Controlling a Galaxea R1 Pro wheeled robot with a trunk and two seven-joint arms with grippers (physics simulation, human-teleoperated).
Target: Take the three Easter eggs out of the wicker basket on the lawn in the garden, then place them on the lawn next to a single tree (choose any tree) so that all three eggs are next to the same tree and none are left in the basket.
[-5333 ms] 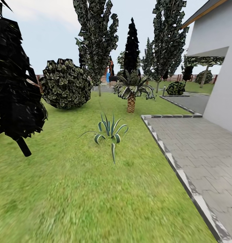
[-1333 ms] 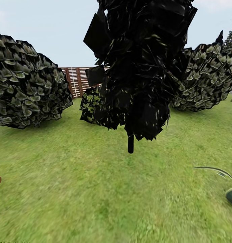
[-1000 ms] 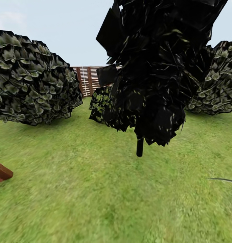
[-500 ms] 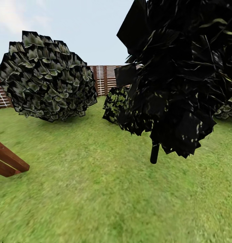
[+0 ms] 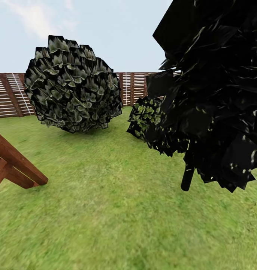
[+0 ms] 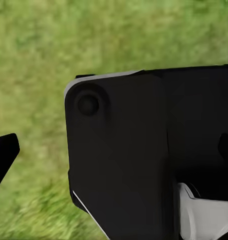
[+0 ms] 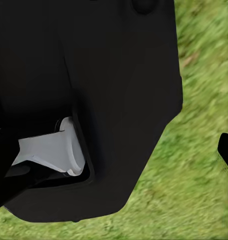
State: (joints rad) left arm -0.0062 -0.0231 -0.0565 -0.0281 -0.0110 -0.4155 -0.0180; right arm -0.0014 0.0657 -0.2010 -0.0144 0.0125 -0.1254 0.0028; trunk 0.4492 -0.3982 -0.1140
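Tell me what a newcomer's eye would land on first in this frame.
Most striking is the dark, angular-leaved tree crown looming at the head view's right, with its thin dark trunk rising from the mottled green lawn. Next comes the round grey-green shrub at left centre, before the brown slatted fence. A reddish-brown wooden beam juts in at the left edge.

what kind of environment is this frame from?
A simulated fenced garden, by the look of it: mown lawn, a rounded shrub, a dark-leaved tree on a thin trunk, and a brown slatted fence behind.
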